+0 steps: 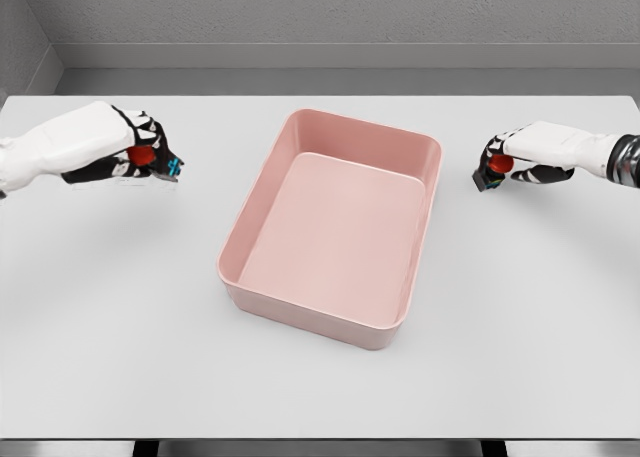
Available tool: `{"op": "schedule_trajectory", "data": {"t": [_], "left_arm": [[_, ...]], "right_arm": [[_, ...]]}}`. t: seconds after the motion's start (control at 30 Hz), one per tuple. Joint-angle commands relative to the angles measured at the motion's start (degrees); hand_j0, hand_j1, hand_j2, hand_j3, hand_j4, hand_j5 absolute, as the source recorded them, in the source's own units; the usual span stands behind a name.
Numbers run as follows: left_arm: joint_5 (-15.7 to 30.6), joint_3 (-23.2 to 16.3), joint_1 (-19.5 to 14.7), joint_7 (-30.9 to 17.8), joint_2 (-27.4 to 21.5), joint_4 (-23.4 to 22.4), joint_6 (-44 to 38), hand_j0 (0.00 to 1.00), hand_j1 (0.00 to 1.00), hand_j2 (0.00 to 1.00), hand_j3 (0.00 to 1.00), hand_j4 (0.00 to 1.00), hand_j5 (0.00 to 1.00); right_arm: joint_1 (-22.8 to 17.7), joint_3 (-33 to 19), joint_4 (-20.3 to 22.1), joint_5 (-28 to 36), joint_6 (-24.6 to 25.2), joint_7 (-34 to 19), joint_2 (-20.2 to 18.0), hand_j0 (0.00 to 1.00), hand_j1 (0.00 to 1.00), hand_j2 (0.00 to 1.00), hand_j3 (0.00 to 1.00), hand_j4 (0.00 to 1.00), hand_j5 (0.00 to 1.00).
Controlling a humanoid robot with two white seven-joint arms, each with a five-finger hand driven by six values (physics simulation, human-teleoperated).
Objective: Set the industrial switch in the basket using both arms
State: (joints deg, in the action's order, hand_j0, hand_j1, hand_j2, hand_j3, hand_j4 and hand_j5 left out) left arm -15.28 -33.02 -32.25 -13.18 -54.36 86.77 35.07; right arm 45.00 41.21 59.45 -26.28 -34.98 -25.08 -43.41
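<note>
Head view: pink basket (pixel 335 227) sits mid-table (pixel 110 327), skewed a bit, nothing inside. Left hand (pixel 135 149) near table's left edge, fingers curled round an industrial switch (pixel 152 158), red knob visible, teal bit on its end. Right hand (pixel 515 159) near right edge, likewise clamped on a 2nd switch (pixel 493 171) w/ red knob, dark body. Both switches well apart from basket, one each side, held at about its far-rim level. Can't tell if they touch the tabletop.

Single head view: looks steeply down and forward over the counter (pixel 320 397), fairly near, far wall (pixel 320 17) at top.
</note>
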Motion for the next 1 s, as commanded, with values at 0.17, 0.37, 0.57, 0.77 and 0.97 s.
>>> {"op": "schedule_trajectory", "data": {"t": [0.17,0.37,0.57,0.77,0.97], "left_arm": [[-0.36,0.50,-1.14,-0.09,4.35,1.30,-0.07,0.26,0.26,0.26,0.26,0.26,0.26],[-2.29,0.33,-3.08,-0.09,8.21,1.21,-0.07,0.26,0.26,0.26,0.26,0.26,0.26],[-5.55,0.33,-4.66,-0.09,14.54,1.30,-0.07,0.26,0.26,0.26,0.26,0.26,0.26],[-9.59,0.15,-5.98,-0.09,21.04,2.18,-0.07,0.28,0.28,0.28,0.28,0.28,0.28],[-10.21,-1.08,-5.89,0.08,23.42,4.64,-0.07,0.97,0.97,0.97,0.97,0.97,0.97]], "right_arm": [[0.00,-0.25,-0.21,0.00,-0.02,-1.38,0.00,0.49,0.49,0.49,0.49,0.49,0.49],[0.79,-0.42,-0.21,-0.09,-0.02,-1.47,-0.18,0.48,0.48,0.48,0.48,0.48,0.48],[2.46,-0.51,0.23,0.00,-0.02,-1.55,-0.62,0.48,0.48,0.48,0.48,0.48,0.48],[2.37,-3.59,0.49,0.09,-0.02,-2.43,-1.32,0.48,0.48,0.48,0.48,0.48,0.48],[3.52,-4.12,1.81,0.09,-0.02,-2.61,-2.38,0.49,0.49,0.49,0.49,0.49,0.49]]}}
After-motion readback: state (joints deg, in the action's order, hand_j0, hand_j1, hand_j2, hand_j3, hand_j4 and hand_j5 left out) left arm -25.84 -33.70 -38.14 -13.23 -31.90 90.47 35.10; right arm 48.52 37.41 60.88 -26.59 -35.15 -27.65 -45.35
